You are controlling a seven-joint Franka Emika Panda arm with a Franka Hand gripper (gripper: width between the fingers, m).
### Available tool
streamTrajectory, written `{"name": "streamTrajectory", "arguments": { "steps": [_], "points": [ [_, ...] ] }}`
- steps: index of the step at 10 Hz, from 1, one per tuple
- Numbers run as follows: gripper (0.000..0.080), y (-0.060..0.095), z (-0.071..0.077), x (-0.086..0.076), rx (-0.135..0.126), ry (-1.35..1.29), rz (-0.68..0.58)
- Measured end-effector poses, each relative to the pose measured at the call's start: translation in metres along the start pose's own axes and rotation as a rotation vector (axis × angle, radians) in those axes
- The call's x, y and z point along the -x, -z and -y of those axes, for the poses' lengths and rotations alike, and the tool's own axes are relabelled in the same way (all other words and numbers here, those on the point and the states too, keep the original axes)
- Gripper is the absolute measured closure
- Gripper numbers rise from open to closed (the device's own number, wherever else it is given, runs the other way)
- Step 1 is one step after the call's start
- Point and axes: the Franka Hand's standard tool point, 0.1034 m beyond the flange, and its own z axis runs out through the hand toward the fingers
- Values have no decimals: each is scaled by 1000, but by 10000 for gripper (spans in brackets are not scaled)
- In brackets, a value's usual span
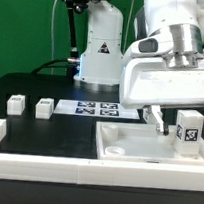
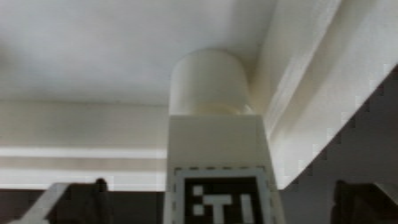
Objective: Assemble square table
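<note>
The large white square slab (image 1: 146,146) lies with its rimmed, recessed face up at the exterior view's right. One white post (image 1: 188,127) with a black-and-white tag stands upright in the slab's near right corner. My gripper (image 1: 185,124) hangs at a tilt around it. In the wrist view the post (image 2: 221,120) runs away from the camera, its rounded end against the inside corner of the slab (image 2: 107,50). The dark fingers (image 2: 71,203) show a gap on each side of the post, so the gripper is open around it. Two more posts (image 1: 15,105) (image 1: 43,107) lie at the left.
The marker board (image 1: 97,110) lies flat behind the slab, in front of the arm's white base (image 1: 99,55). A long white rail (image 1: 44,165) edges the black surface along the front and left.
</note>
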Motion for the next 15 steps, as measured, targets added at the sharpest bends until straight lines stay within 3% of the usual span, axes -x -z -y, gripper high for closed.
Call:
{"name": "streamTrajectory", "arguments": {
  "steps": [3, 6, 9, 10, 11, 15],
  "points": [
    [151, 3, -1, -3, -1, -2, 8],
    [150, 24, 0, -23, -9, 2, 10],
    [150, 20, 1, -18, -16, 2, 44],
    [150, 13, 2, -14, -40, -3, 156],
    [150, 12, -1, -23, -46, -7, 188],
    [150, 14, 0, -19, -91, -55, 511]
  ]
}}
